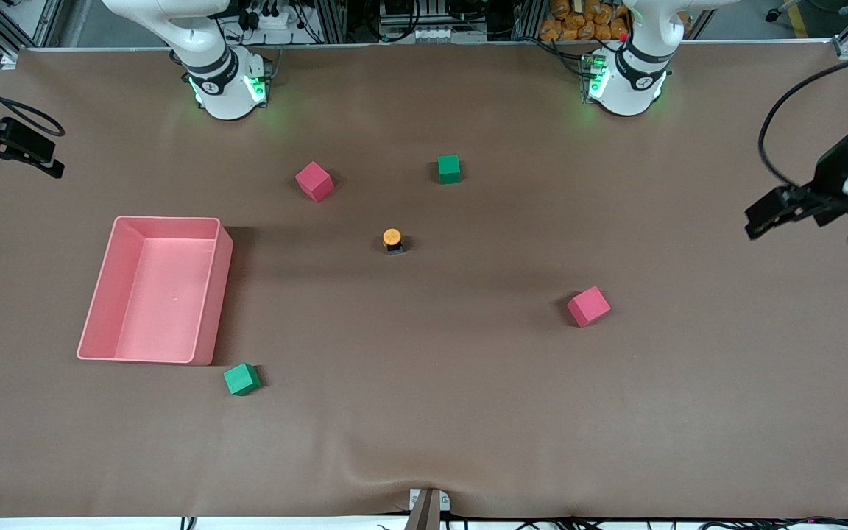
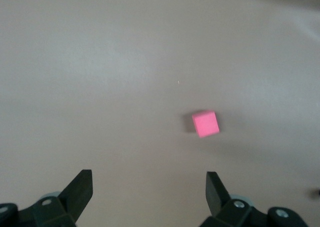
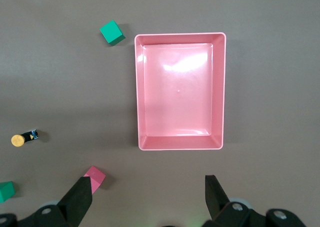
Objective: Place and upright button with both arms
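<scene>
The button [image 1: 392, 240] stands in the middle of the brown table, its round orange cap showing above the black body. It also shows in the right wrist view [image 3: 22, 138]. My left gripper [image 1: 759, 217] hangs in the air over the left arm's end of the table, open and empty. In its wrist view [image 2: 149, 179] a pink cube [image 2: 205, 123] lies under it. My right gripper [image 1: 26, 151] hangs over the right arm's end of the table, open and empty, and looks down on the pink bin [image 3: 180, 35] in its wrist view [image 3: 148, 184]. Both grippers are well apart from the button.
An empty pink bin [image 1: 166, 218] sits toward the right arm's end. Near it are a green cube [image 1: 241, 379] and a pink cube [image 1: 314, 181]. A second green cube [image 1: 449, 168] and a second pink cube [image 1: 588, 306] lie toward the left arm's end.
</scene>
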{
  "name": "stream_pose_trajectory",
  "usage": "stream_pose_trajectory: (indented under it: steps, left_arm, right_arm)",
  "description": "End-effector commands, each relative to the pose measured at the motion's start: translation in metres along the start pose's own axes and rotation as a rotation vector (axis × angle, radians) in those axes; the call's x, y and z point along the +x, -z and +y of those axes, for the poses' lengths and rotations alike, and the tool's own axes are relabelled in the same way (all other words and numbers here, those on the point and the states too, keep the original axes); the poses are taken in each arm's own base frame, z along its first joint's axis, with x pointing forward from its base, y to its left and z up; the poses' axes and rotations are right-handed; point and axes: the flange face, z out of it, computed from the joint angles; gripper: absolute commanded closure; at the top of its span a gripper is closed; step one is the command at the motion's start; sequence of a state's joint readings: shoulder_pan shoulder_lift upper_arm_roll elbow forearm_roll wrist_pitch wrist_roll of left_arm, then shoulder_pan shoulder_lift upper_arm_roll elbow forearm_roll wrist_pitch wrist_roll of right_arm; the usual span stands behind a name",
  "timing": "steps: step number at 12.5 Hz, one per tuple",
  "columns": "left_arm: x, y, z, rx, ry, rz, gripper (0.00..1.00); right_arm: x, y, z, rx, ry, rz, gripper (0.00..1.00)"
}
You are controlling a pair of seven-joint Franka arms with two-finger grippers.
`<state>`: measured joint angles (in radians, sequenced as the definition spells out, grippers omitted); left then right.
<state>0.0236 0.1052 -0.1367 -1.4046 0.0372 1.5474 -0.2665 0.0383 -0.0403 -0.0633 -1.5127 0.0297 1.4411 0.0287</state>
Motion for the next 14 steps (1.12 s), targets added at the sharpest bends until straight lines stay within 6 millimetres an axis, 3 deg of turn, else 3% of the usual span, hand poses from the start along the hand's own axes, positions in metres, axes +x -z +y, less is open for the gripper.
stream_pose_trajectory:
  steps: [1, 3, 6, 12, 14]
  left_arm:
    - [-0.041, -0.002, -0.026, -0.031, -0.076, -0.049, 0.00]
    - [-0.072, 0.000, -0.027, -0.022, -0.076, -0.067, 0.00]
    - [-0.090, 0.007, -0.026, -0.016, -0.084, -0.086, 0.00]
    - [-0.076, 0.022, -0.032, -0.024, -0.103, -0.059, 0.00]
    - [-0.073, 0.033, -0.044, -0.029, -0.089, -0.061, 0.00]
  right_arm:
    - [0.000, 0.001, 0.007, 0.028, -0.019, -0.005, 0.00]
    - [0.000, 0.001, 0.007, 0.029, -0.016, -0.004, 0.00]
    - [0.001, 0.000, 0.005, 0.028, -0.012, -0.007, 0.00]
    - [0.000, -0.001, 0.004, 0.028, -0.012, -0.015, 0.00]
    - [0.000, -0.001, 0.004, 0.028, -0.010, -0.015, 0.00]
